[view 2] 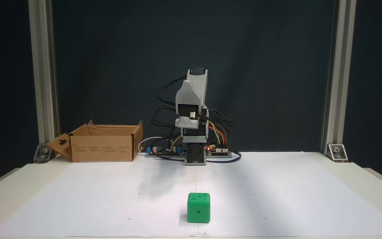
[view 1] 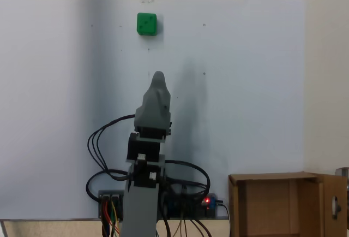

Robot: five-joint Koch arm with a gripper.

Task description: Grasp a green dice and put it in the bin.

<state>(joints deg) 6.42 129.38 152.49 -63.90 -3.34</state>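
Note:
The green dice (view 1: 146, 24) (view 2: 198, 207) sits alone on the white paper, far out from the arm's base and roughly in line with it. The arm is folded up over its base, and my gripper (view 1: 158, 77) (view 2: 188, 122) hangs in the air well short of the dice, pointing toward it. Its jaws lie one above the other, with a gap between them in the front view, and nothing is seen held. The bin (view 1: 272, 178) (view 2: 103, 146), a brown cardboard box with upright flaps, stands beside the arm's base.
Cables and a control board with a red light (view 1: 207, 200) (view 2: 207, 149) lie around the base. Metal frame posts (view 2: 45, 79) (view 2: 335, 79) stand at the table's back corners. White paper (view 2: 277, 199) covers the table between arm and dice.

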